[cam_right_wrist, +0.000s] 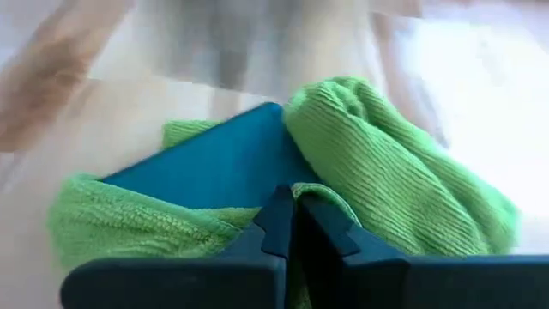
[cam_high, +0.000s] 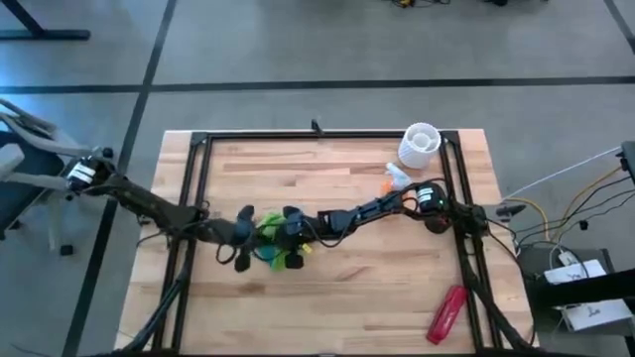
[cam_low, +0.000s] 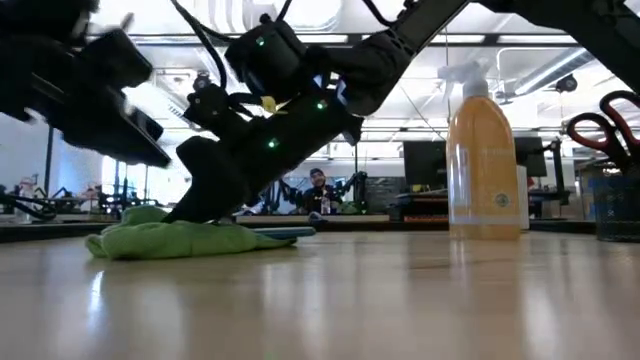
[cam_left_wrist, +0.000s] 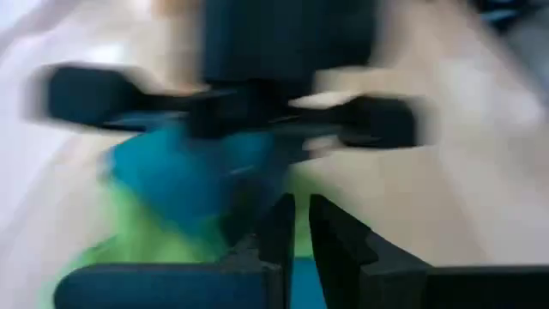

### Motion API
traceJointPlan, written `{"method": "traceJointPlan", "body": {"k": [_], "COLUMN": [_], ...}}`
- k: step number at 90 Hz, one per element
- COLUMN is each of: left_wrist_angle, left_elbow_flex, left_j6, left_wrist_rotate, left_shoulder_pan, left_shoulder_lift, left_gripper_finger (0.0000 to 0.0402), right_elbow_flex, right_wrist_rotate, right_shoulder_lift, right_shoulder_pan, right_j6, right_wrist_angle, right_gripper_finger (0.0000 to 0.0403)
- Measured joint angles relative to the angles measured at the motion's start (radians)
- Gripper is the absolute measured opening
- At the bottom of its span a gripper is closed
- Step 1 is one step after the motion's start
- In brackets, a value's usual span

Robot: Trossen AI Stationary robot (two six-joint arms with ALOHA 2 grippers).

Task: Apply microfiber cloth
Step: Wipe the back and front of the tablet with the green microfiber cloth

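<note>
- Your right end effector is pinching a fold of the bright lime-green microfiber cloth between fingers closed nearly together, and it is pressing down low over the blue flat rectangular device. Holding the cloth this way looks meant to let you drag the fabric across the device's face.
- Your left end effector is sitting just beside the right one, from the opposite side, with its fingers drawn almost together. The blurred left wrist view is not showing whether they are gripping the cloth, the device's edge or nothing, so you cannot tell. My guess is that it is there to steady the device while the other arm wipes.
- In the high view both arms are meeting at the cloth, left of the middle of the light wooden bench.
- The cloth is lying bunched on and around the device, flat against the bench in the low view. It is spreading wider than tall, its long axis running roughly across that view, with no clear direction to its crumpled shape.
- A corner of the device is poking out uncovered between the folds, so the wipe seems only partly done.
- Well apart, toward the far right of the bench, the orange spray bottle is standing upright near a white round container. A red flat object is lying near the front right corner.
</note>
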Motion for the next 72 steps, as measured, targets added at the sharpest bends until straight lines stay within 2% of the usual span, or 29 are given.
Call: {"method": "traceJointPlan", "body": {"k": [14,27,45,72], "left_wrist_angle": [0.303,0.442,0.397,0.373], "left_elbow_flex": [-0.059,-0.061,-0.062,-0.058], "left_j6": [0.024,-0.005,-0.140,-0.276], "left_wrist_rotate": [-0.062,-0.155,-0.304,-0.298], "left_shoulder_pan": [-0.097,-0.111,-0.111,-0.111], "left_shoulder_lift": [0.149,0.328,0.476,0.548], "left_gripper_finger": [0.0022,0.0022,0.0022,0.0022], "right_elbow_flex": [0.000,-0.001,-0.002,-0.003], "right_wrist_rotate": [0.086,0.124,0.096,0.088], "right_shoulder_lift": [0.000,-0.001,-0.017,-0.120], "right_shoulder_pan": [0.002,0.005,0.031,0.044], "right_j6": [0.077,0.144,0.130,0.085], "right_wrist_angle": [0.001,0.002,-0.019,-0.159], "right_gripper_finger": [0.0000,0.0000,0.0000,0.0000]}}
